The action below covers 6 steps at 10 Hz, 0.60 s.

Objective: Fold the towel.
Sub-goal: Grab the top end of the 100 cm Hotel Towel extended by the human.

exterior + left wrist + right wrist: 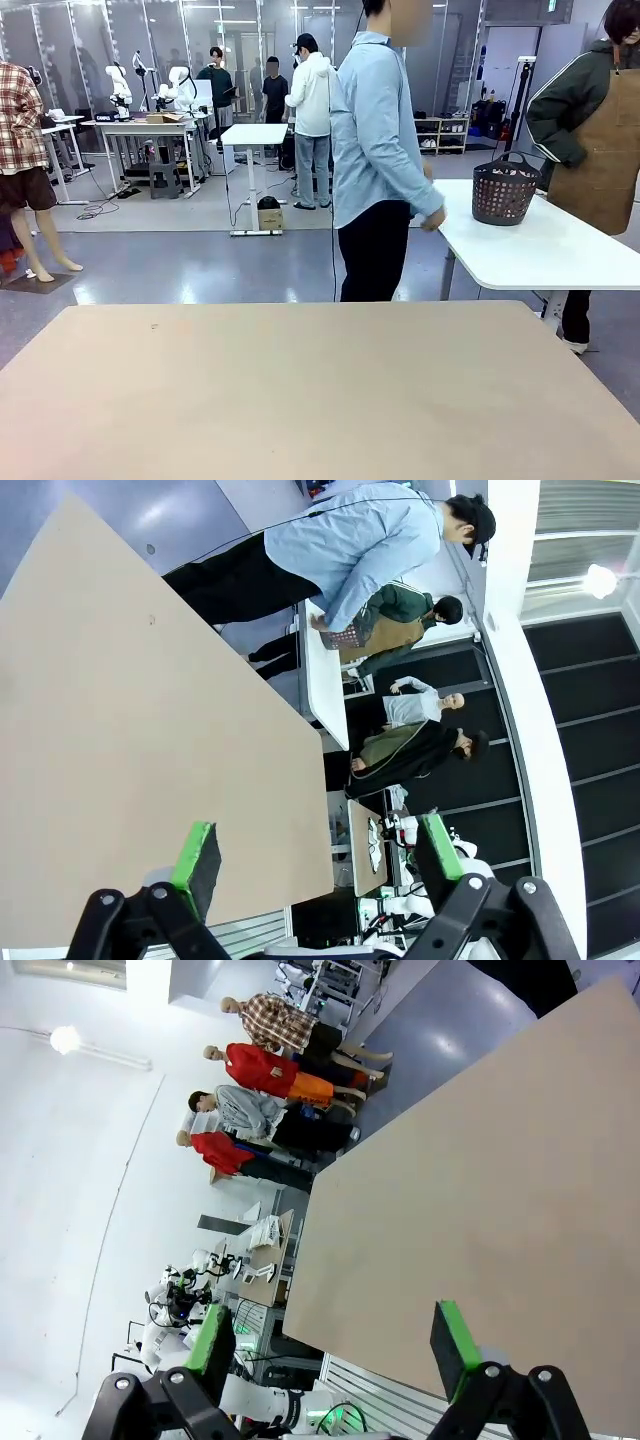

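Note:
The towel is out of view. The beige table [320, 400] lies bare in front of me. My left gripper [318, 855] hangs open high above the table, green pads [195, 852] wide apart with nothing between them. My right gripper [335, 1338] is likewise open above the table edge, its green pads [212, 1342] spread and empty. A person in a light blue shirt [378, 130] stands beyond the far edge, turned toward a white side table [540, 245] where a dark plastic basket [504, 190] sits.
A second person in a brown apron [600, 140] stands by the white side table at the right. Other tables, people and equipment fill the room behind.

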Each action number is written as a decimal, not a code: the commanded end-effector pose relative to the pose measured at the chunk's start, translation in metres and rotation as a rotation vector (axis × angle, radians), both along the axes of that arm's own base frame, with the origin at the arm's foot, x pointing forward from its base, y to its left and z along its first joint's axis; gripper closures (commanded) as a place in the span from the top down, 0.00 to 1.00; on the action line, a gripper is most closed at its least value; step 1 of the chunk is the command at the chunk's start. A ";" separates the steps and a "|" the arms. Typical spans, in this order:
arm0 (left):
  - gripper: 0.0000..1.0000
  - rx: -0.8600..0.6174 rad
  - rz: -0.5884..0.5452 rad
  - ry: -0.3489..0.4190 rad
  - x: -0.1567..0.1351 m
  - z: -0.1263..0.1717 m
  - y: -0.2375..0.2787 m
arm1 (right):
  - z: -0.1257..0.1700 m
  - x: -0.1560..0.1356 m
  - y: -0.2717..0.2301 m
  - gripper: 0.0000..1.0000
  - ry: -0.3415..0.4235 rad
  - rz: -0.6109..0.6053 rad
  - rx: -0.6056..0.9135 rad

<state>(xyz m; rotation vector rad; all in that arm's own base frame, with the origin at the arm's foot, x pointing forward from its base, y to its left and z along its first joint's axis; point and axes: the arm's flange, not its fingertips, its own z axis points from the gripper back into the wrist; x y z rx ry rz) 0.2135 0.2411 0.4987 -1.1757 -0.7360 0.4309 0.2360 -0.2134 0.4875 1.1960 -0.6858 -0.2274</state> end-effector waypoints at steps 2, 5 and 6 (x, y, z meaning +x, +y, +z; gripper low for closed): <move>1.00 -0.002 -0.008 0.007 -0.002 -0.001 0.000 | 0.002 -0.003 -0.004 1.00 -0.004 -0.020 0.009; 1.00 -0.002 -0.008 0.007 -0.002 -0.001 0.000 | 0.002 -0.003 -0.004 1.00 -0.004 -0.020 0.009; 1.00 -0.002 -0.008 0.007 -0.002 -0.001 0.000 | 0.002 -0.003 -0.004 1.00 -0.004 -0.020 0.009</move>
